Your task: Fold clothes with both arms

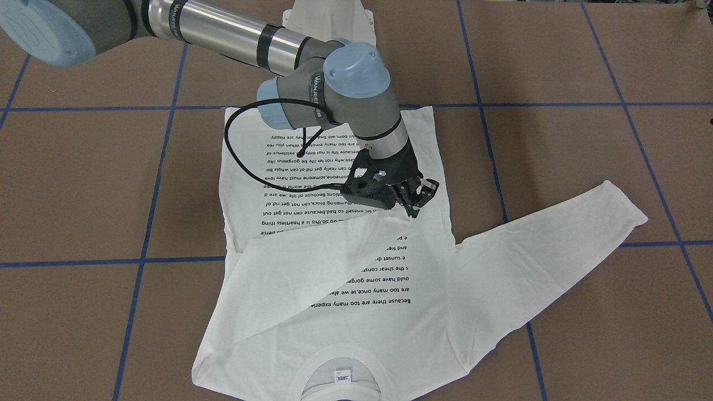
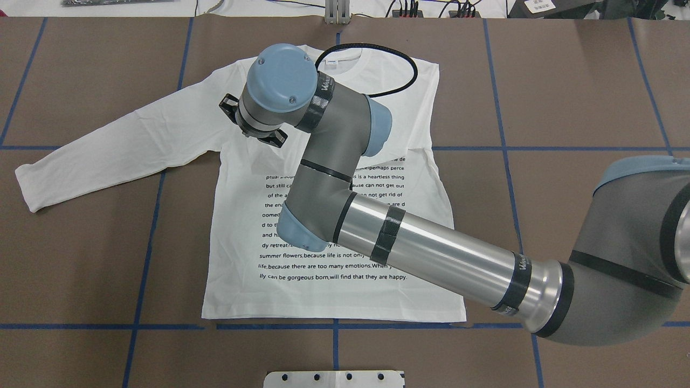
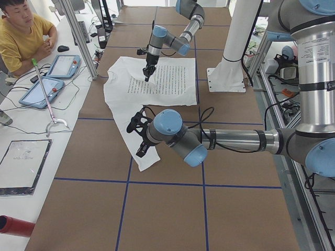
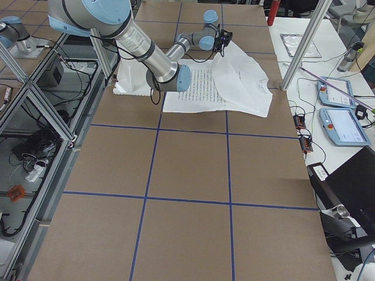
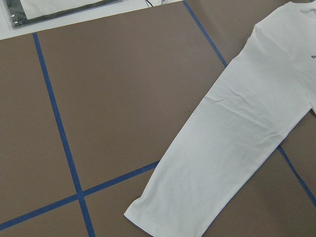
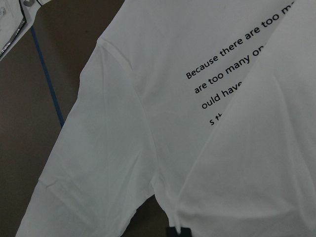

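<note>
The white long-sleeved T-shirt (image 1: 490, 278) lies flat, text side up, on the brown table; it also shows in the overhead view (image 2: 323, 291). One sleeve (image 1: 312, 262) is folded across the chest. The other sleeve (image 2: 108, 145) lies stretched out, and the left wrist view shows it from above (image 5: 237, 128). My right gripper (image 1: 416, 196) is closed on the cloth just above the shirt's chest near the outstretched sleeve's armpit (image 2: 252, 121). My left gripper (image 3: 137, 137) shows only in the exterior left view, held high over the sleeve's end; it is open.
A white metal pedestal plate (image 2: 334, 379) sits at the table's robot-side edge. Blue tape lines cross the brown table top. An operator (image 3: 21, 42) sits by a side table with tablets (image 3: 47, 83). Aluminium frame posts stand along the table's sides.
</note>
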Motion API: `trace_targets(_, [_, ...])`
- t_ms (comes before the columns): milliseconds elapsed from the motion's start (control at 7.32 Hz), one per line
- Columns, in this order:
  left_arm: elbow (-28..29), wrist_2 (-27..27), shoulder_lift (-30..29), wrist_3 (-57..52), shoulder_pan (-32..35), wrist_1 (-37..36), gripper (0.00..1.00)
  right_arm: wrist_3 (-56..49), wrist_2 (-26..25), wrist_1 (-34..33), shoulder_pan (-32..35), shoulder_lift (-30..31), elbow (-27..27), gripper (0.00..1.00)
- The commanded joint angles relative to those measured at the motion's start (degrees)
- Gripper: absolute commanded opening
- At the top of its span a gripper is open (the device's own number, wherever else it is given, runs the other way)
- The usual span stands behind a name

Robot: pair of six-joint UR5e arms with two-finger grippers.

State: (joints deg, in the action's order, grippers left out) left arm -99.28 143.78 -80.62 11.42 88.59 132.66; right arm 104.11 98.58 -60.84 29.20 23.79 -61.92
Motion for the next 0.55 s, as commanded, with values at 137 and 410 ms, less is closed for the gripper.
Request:
trace_targets(137, [0.05, 0.0, 0.02, 0.0, 0.0, 0.06, 1.0, 0.12, -2.08, 0.37, -1.25, -1.11, 1.98, 0.0])
trace_targets(410, [0.05, 0.0, 0.02, -0.09, -0.09, 0.06, 1.0, 0.12, -3.21, 3.86, -1.25, -1.37, 3.98, 0.0])
